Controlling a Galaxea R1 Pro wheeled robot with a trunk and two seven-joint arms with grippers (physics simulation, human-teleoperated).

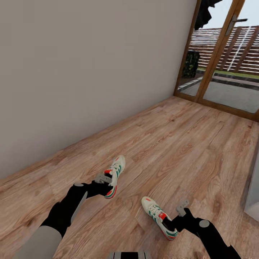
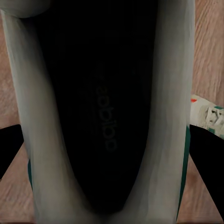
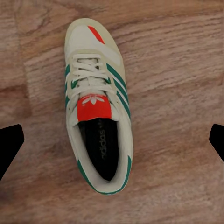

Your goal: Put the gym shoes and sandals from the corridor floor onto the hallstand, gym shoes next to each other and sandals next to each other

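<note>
Your left arm (image 1: 64, 210) is glossy black past a pale grey upper sleeve, with a grey round cap at the joint. Your right arm (image 1: 208, 233) matches. Both grippers carry light grey metal brackets and black fingers (image 3: 10, 144).

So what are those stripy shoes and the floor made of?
The gym shoes look like matte cream leather or suede, going by the stitched panels; green stripes, woven-looking laces, red tongue patch. It's a render, so that's a guess. The corridor floor looks like satin-finished wood planks, with grain and seams.
</note>
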